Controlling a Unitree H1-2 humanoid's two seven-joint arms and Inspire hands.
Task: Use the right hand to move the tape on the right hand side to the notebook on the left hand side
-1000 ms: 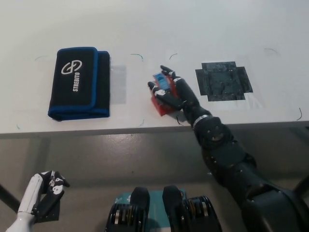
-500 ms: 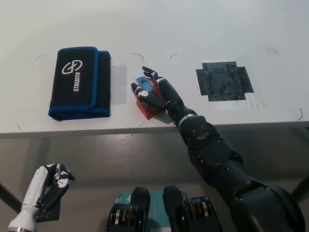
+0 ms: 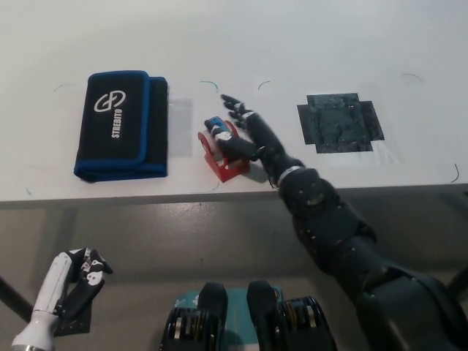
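White left hand (image 3: 73, 281) is hanging below the table (image 3: 292, 36) edge at lower left, fingers curled on nothing. Farther up, the black right hand (image 3: 245, 135) is just above the tabletop with fingers spread, touching the red tape dispenser (image 3: 221, 155). The dispenser is sitting just right of the black-and-blue notebook (image 3: 121, 124).

Taking the black and blue notebook (image 3: 121, 125) as landmark: just to its right lies a narrow strip of bare white table (image 3: 307, 44), and then the red tape dispenser (image 3: 221, 152) with the black right hand (image 3: 245, 135) on it blocks the way. The table above the notebook is free. Well to its right is a flat black patch (image 3: 338, 122). The white left hand (image 3: 73, 281) hangs below the table edge, beneath the notebook.
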